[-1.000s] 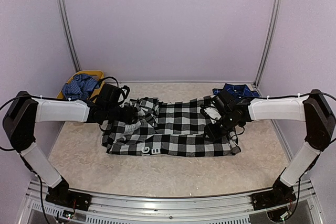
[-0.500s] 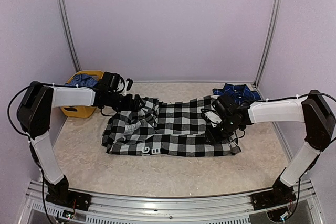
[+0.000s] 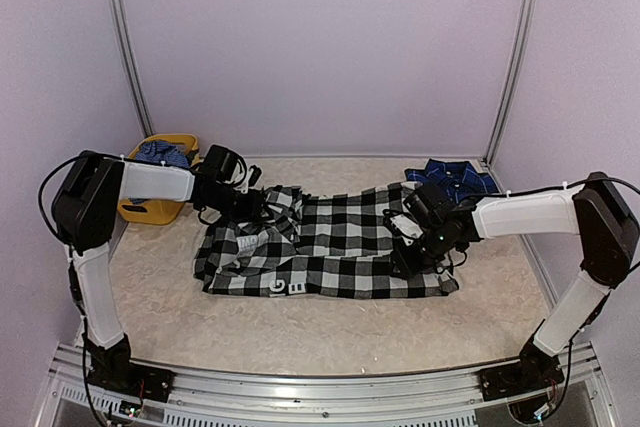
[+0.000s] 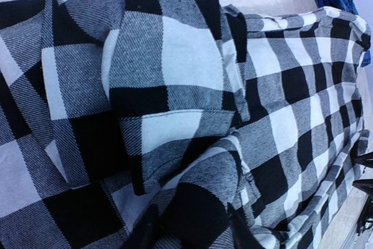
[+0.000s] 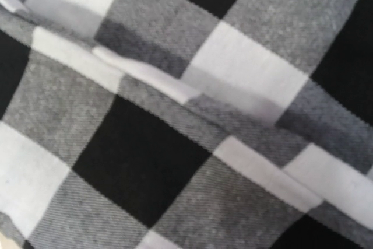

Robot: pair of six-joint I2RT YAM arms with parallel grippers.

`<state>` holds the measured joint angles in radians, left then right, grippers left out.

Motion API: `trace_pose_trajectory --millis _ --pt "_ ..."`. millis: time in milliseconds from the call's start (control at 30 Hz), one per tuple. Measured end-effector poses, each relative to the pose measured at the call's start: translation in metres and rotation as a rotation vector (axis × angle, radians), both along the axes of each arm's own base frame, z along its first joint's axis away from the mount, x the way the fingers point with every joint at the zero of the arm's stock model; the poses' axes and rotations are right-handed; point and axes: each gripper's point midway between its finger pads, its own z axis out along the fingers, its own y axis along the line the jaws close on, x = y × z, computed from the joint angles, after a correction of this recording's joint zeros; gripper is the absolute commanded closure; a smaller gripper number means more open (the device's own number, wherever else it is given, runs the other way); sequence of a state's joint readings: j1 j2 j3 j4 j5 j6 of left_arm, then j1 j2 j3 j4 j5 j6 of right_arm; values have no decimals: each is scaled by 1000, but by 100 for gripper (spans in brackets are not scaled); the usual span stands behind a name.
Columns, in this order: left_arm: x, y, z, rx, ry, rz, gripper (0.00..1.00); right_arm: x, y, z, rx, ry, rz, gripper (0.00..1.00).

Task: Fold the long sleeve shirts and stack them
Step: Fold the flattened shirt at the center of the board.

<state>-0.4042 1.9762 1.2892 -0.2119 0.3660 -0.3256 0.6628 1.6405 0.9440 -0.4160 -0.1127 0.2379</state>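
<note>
The pale surface (image 3: 300,332) carries the black-and-white check shirt (image 3: 340,247), spread across its middle. The shirt's right part lies fairly flat, and its left part is bunched into soft humps. The white lettering shows along the near hem.

It looks like a thick, brushed weave: light, limp and not slippery. It will likely drape and drag instead of holding a shape, so a pinch on a single layer would probably pull the rest along in wrinkles. Doubled edges such as the hem, placket or shoulder seam look like the best places to hold it.

The navy plaid shirt (image 3: 455,172) sits crumpled at the far right corner, just beyond the check shirt. A yellow bin (image 3: 135,212) at the far left holds a blue checked cloth (image 3: 160,154).

The left end effector (image 3: 262,209) is down in the bunched folds, and the right end effector (image 3: 408,247) presses close on the flat right part. Cloth fills both wrist views, and both end effectors are parted.
</note>
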Motion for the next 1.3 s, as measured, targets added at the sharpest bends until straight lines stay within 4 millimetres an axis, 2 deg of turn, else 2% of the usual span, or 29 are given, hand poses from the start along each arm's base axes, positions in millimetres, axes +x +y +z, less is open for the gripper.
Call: trace_pose_trajectory --millis 67,100,233,300,400,433,467,533,633,733,800,933,1000,1100,1200,1300 --pt "1 -3 4 -12 -16 -12 97 -1 -1 -2 -2 4 0 54" --pt "3 -4 7 -22 -29 -16 100 -2 -1 -2 -3 6 0 54" --pt "1 -6 28 -51 -116 -45 100 -2 -2 -3 -4 8 -3 54" --pt "-3 -6 49 -74 -180 -60 100 -2 -2 -3 -3 9 -6 54" --pt "-11 -9 92 -125 -313 -98 100 -2 -1 -3 -2 9 -7 54" --pt "-16 -10 113 -152 -381 -120 100 -2 -1 -3 -1 9 -8 54" --pt "-18 -11 118 -159 -398 -128 100 -3 -1 -4 -2 10 -7 54" --pt "-32 -19 141 -198 -491 -177 98 -2 0 -4 -1 11 -10 53" --pt "-62 -33 149 -223 -570 -263 95 0 3 -2 17 3 -10 53" --pt "-90 -48 136 -217 -578 -340 91 0 6 0 32 1 -7 53" --pt "-108 -55 116 -206 -549 -379 86 1 8 1 41 -1 -6 53" --pt "-147 -57 60 -134 -449 -427 77 1 9 2 45 -1 -6 53" --pt "-172 -59 32 -93 -396 -460 72 2 9 2 45 -3 -7 53" --pt "-212 -65 1 -29 -344 -515 59 4 10 6 48 -11 -8 52" --pt "-241 -67 -16 29 -335 -550 44 10 15 13 62 -29 -8 52" --pt "-251 -62 -18 63 -353 -532 15 14 18 19 74 -42 -7 52"
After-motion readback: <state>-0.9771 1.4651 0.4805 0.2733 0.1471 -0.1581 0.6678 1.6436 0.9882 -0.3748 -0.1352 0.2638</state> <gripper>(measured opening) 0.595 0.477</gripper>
